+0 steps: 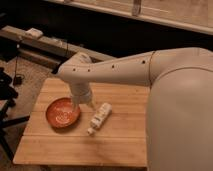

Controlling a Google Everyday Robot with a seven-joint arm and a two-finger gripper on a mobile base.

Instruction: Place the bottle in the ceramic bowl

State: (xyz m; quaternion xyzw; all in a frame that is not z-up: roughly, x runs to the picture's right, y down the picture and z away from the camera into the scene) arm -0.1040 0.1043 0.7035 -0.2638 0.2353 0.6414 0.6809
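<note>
Pale robot arm (165,75) over wooden table (120,145); gripper (84,103) spread, empty, betw. orange-red ceramic bowl (63,113) & slim white plastic bottle (100,118) lying flat, prob. pre-grasp.

A wood table (75,145) made of planks stands on a tan floor (30,75). Behind it runs a long low ledge (50,46) with a small white thing (34,33) on it. A black cord (18,62) hangs down by the ledge. Something dark (6,95) stands at the left.
</note>
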